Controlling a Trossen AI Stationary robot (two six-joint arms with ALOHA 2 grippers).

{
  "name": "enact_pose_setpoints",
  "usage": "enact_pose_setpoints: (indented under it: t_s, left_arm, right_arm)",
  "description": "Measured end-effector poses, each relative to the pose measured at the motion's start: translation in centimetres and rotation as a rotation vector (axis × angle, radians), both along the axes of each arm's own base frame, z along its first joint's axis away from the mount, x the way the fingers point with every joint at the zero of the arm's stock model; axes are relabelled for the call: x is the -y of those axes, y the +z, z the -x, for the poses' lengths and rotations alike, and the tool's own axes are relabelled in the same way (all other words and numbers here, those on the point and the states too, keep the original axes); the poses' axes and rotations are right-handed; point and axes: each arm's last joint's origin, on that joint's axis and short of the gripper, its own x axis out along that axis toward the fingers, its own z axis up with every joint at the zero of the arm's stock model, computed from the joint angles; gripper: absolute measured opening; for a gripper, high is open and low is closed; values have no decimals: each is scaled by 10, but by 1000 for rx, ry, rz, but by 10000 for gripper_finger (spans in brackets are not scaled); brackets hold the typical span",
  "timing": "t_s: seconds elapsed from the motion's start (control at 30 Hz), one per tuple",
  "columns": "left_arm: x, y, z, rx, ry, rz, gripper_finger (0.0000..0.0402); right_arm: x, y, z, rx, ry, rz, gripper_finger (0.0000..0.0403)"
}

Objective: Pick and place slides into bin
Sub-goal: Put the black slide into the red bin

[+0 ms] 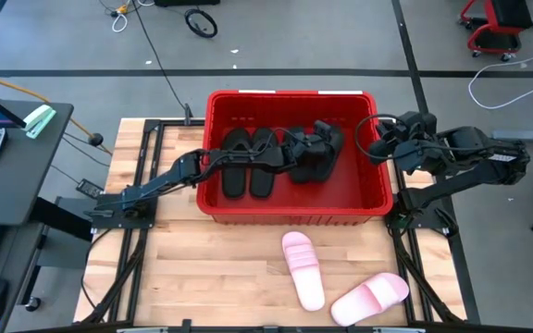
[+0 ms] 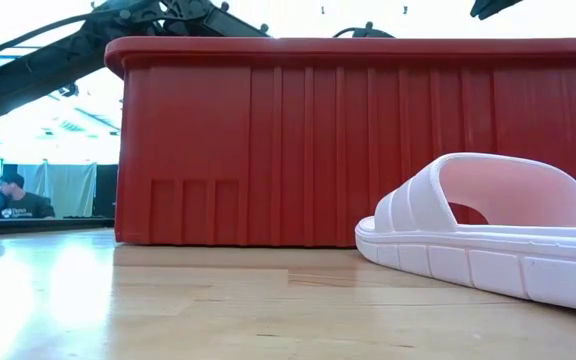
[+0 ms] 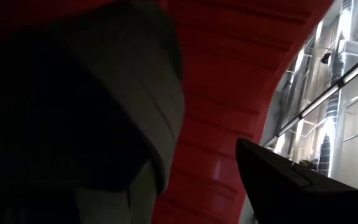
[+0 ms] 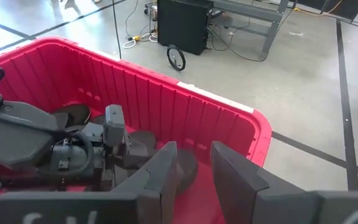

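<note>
Holding four black slides (image 1: 276,157), the bin (image 1: 294,215) lacks two pink slides (image 1: 340,287) near the table's front edge; left gripper (image 1: 213,159) jaws indeterminate, right gripper (image 4: 194,171) narrowly parted, empty.

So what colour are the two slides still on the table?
Pale pink wide-strap slides; high view.

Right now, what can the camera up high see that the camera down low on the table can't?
Only the high view shows inside the red bin: four black sandals, with the left gripper down among them and the right gripper at the bin's right rim. It also shows a second pink sandal. Only the low view shows a person far behind the table. Both show the bin and one pink sandal.
</note>
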Motion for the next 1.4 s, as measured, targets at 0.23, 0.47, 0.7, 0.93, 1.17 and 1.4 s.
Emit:
enact_pose_setpoints:
  t_s: [0.23,0.47,0.7,0.93,1.17,1.4]
  left_arm:
    - [-17,0,4,5,36,2,215]
    - [-12,-2,2,-53,-127,-4,211]
    - [-14,-7,5,-31,-10,82,206]
    - [-15,-3,2,-61,-167,25,212]
    - [-19,0,3,-38,-133,1,202]
    - [-14,4,1,-6,-154,-6,207]
  right_arm:
    - [-1,-1,0,-5,25,-36,106]
    - [-1,-2,1,-25,29,-34,106]
    - [-1,-2,3,-73,68,-34,106]
    - [-3,-4,0,-164,190,-72,106]
    - [-2,1,-5,-208,220,59,106]
    - [-3,-5,2,-405,363,48,106]
